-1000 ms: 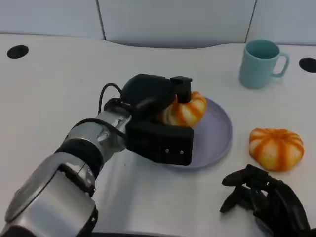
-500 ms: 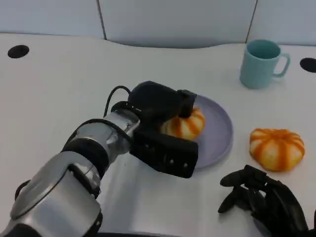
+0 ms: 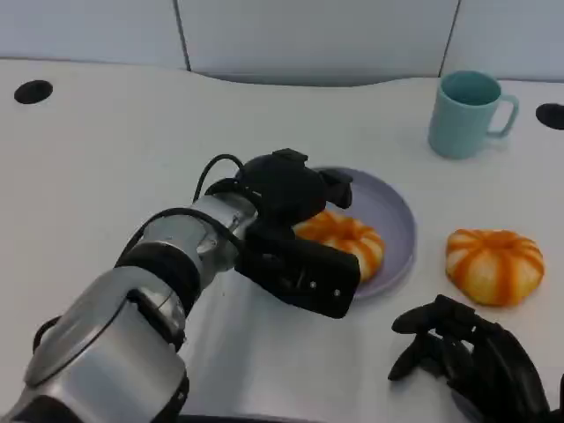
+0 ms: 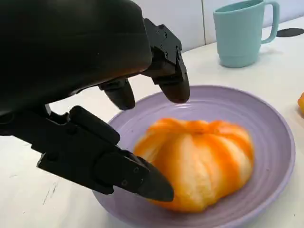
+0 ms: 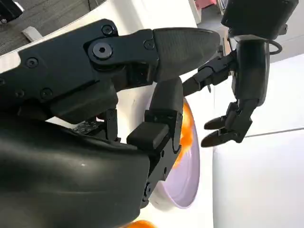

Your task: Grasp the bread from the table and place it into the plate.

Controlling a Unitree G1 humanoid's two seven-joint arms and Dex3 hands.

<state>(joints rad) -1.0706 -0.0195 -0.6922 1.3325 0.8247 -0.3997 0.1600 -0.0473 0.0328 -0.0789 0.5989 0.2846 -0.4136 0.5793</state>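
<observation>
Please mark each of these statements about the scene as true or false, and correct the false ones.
1. One bread lies in the purple plate. True.
2. The left hand grips that bread tightly. False: its fingers are spread apart and the bread lies free in the plate.
3. A second bread lies on the table beside the plate. True.
4. The teal mug stands inside the plate. False: it stands upright on the table, behind the plate.
5. The right hand holds the second bread. False: it holds nothing, nearer the camera than that bread.
</observation>
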